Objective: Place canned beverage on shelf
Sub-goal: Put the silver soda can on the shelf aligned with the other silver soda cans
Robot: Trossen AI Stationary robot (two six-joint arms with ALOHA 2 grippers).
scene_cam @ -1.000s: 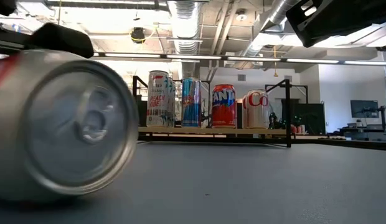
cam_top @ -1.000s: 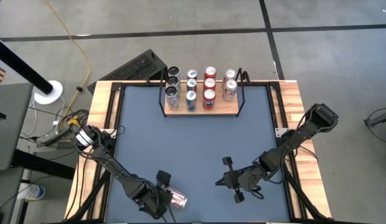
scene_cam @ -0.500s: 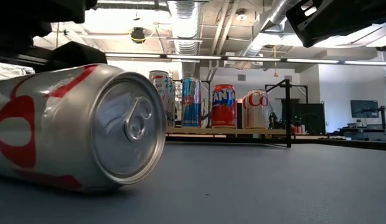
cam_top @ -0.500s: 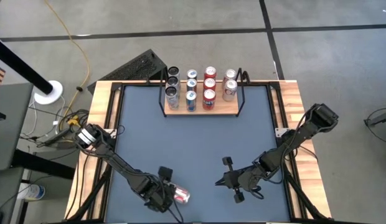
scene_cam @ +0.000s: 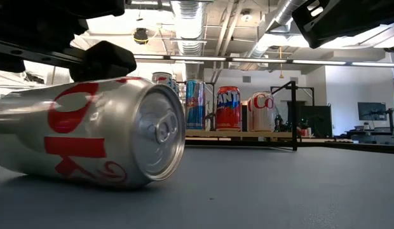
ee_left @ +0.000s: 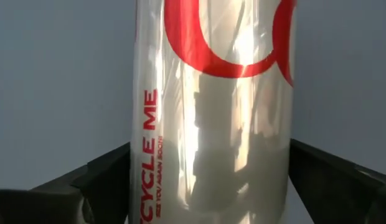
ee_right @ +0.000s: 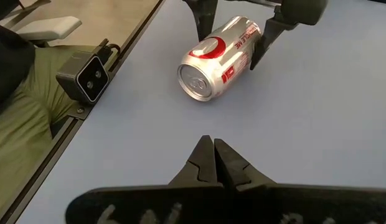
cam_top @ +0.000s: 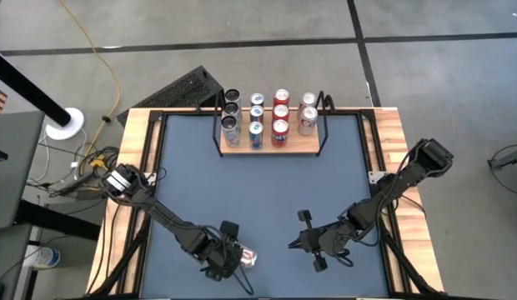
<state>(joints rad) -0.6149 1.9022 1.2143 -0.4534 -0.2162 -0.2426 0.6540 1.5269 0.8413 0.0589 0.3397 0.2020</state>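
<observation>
Barely begun — the can (cam_top: 244, 259) lies on its side near the table's (cam_top: 283, 183) front edge.

Left gripper (cam_top: 229, 254) straddles it with fingers spread wide on either flank, not yet clamped; right gripper (ee_right: 213, 163) waits pinched shut nearby, toward the front right. Left to do, I judge: grasp, lift, stand it upright on the shelf (cam_top: 304, 147) at the far edge — already holding rows of cans (cam_top: 268, 117).

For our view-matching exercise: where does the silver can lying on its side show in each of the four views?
High: can near the bottom edge, left of centre.
Low: fills the left.
Left wrist: fills the centre.
Right wrist: upper middle.
Shared landmark: left tool straddling the can.
</observation>
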